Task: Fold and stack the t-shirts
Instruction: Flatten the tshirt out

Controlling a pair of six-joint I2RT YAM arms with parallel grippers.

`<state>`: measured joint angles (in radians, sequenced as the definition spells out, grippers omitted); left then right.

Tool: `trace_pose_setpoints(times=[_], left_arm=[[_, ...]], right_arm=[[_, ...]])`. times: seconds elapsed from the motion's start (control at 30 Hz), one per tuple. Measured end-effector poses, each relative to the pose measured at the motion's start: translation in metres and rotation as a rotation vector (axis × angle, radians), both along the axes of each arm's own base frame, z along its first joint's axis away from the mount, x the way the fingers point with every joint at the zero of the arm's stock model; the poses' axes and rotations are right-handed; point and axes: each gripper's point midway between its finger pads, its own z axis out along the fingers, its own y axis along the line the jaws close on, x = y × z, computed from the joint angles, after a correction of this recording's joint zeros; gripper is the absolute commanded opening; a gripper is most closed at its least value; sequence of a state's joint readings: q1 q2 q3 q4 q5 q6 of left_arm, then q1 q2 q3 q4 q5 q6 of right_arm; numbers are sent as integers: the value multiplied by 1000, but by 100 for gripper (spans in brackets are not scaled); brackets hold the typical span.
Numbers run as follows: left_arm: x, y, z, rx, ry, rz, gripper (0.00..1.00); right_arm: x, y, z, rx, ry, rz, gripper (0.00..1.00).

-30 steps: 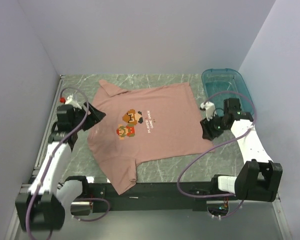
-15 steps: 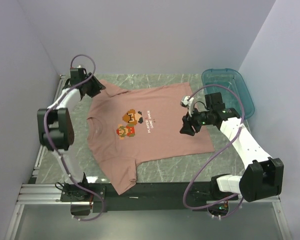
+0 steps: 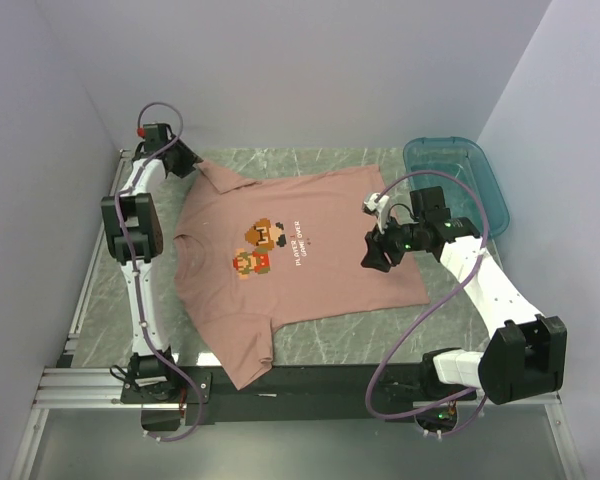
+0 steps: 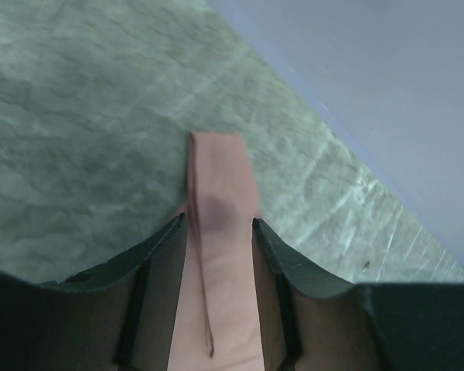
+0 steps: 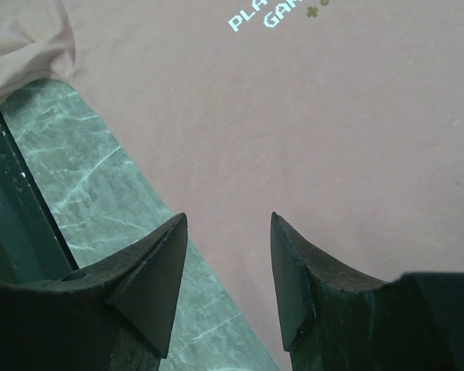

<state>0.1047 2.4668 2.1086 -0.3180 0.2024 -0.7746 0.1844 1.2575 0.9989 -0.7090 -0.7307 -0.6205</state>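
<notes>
One salmon-pink t-shirt point(image 3: 320, 285) lies spread flat on the marble table, its pixel-character print point(image 3: 260, 247) facing up. My left gripper point(image 3: 188, 163) is at the far left corner, closing on the tip of the far sleeve point(image 4: 220, 174); the fabric lies between its jaws point(image 4: 220, 226), not yet clamped. My right gripper point(image 3: 372, 257) hovers open and empty over the shirt's right part, near the hem edge. In the right wrist view the gripper point(image 5: 229, 226) is above pink cloth point(image 5: 332, 116) and bare table point(image 5: 85, 185).
A teal plastic tub point(image 3: 460, 170) stands at the far right corner. The shirt's near sleeve point(image 3: 245, 365) hangs over the dark front rail. Walls close in on the left, back and right.
My left arm swung from the shirt's left side up to the far left corner and is closing on the far sleeve tip. My right gripper moved left onto the shirt's right part.
</notes>
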Motion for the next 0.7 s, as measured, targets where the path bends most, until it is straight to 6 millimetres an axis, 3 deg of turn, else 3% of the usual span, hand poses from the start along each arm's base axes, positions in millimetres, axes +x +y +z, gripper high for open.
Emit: trace_pose_setpoints(times=[0.2, 0.7], left_arm=[[13, 9, -32, -85, 20, 49, 45], [38, 12, -34, -207, -36, 140, 36]], right_arm=[[6, -9, -1, -8, -1, -41, 54], [16, -24, -6, -8, 23, -109, 54]])
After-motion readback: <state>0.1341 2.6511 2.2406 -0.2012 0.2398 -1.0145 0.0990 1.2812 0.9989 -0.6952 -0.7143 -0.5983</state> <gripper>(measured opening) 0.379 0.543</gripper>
